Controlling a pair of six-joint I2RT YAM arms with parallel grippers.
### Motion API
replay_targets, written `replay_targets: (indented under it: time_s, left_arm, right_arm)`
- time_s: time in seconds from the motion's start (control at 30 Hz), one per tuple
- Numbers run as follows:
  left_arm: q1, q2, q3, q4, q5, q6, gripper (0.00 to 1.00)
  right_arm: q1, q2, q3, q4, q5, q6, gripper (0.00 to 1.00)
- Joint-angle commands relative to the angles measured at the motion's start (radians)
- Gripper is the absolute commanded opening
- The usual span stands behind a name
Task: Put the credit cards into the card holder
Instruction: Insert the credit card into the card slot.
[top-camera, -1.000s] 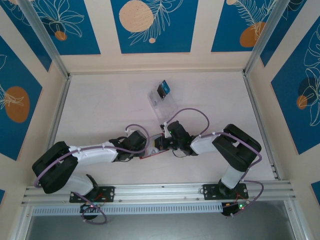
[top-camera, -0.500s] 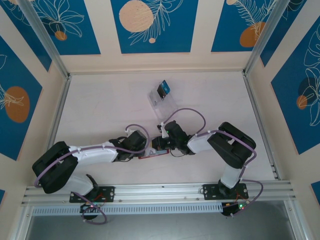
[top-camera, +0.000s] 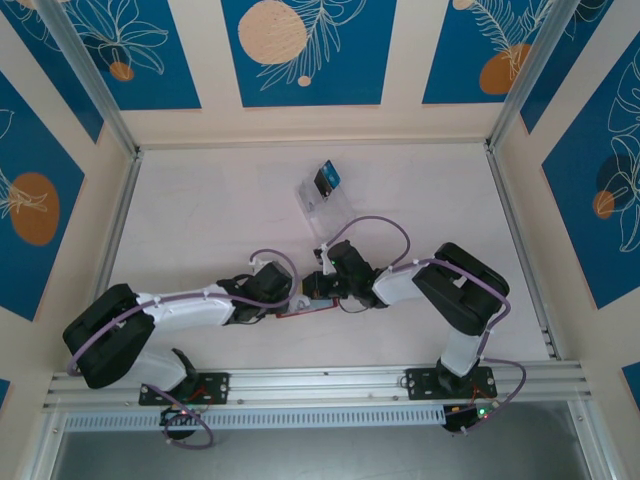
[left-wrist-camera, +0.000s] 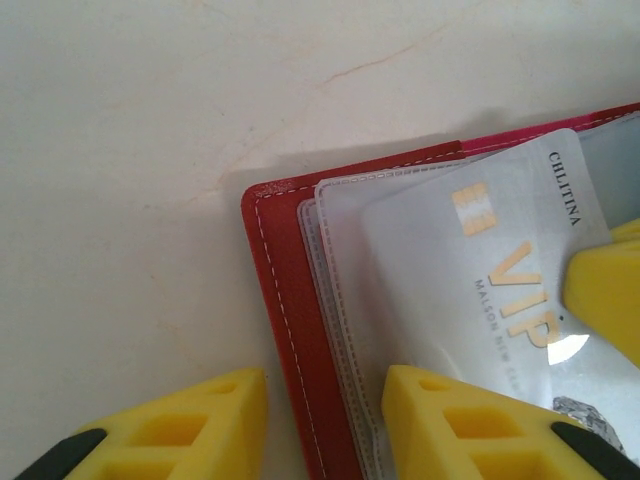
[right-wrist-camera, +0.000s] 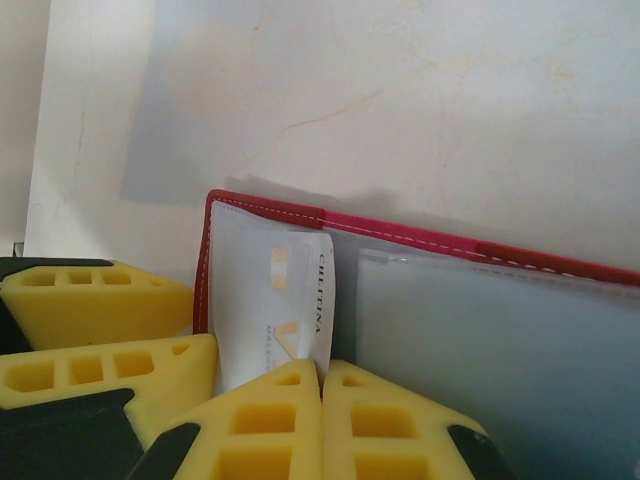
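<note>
So the small red leather-like wallet (left-wrist-camera: 285, 290) lies open on the pale table (top-camera: 200, 220), front-middle, right between the two arms. The left gripper (left-wrist-camera: 325, 430) straddles its edge, one finger on the table and one on the sleeves. A silvery plastic VIP card (left-wrist-camera: 480, 270) lies inside, with the right gripper (right-wrist-camera: 322, 395) pressed shut at its edge. The clear plastic slotted rack (top-camera: 325, 205) sits behind, well apart, with two small cards (top-camera: 325, 180) in its far end.

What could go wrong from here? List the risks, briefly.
1. The VIP card lies skewed against the clear sleeves and is not visibly seated; pushing on could jam or bend it.
2. The left end effector straddles the edge of the card holder with its jaws apart, not clamped, so the holder may slide.
3. The right end effector, apparently shut on the card, sits close beside the left one's fingers; they might bump.
</note>
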Motion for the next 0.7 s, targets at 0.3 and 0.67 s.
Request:
replay_targets:
  time_s: [0.3, 0.67]
  left_arm:
    - [-0.007, -0.107, -0.003, -0.098, 0.023, 0.004, 0.43]
    - [0.073, -0.213, -0.022, -0.165, 0.048, 0.037, 0.25]
  right_arm:
    - [0.022, 0.067, 0.019, -0.121, 0.070, 0.040, 0.00]
    - [0.026, 0.059, 0.029, -0.147, 0.046, 0.015, 0.00]
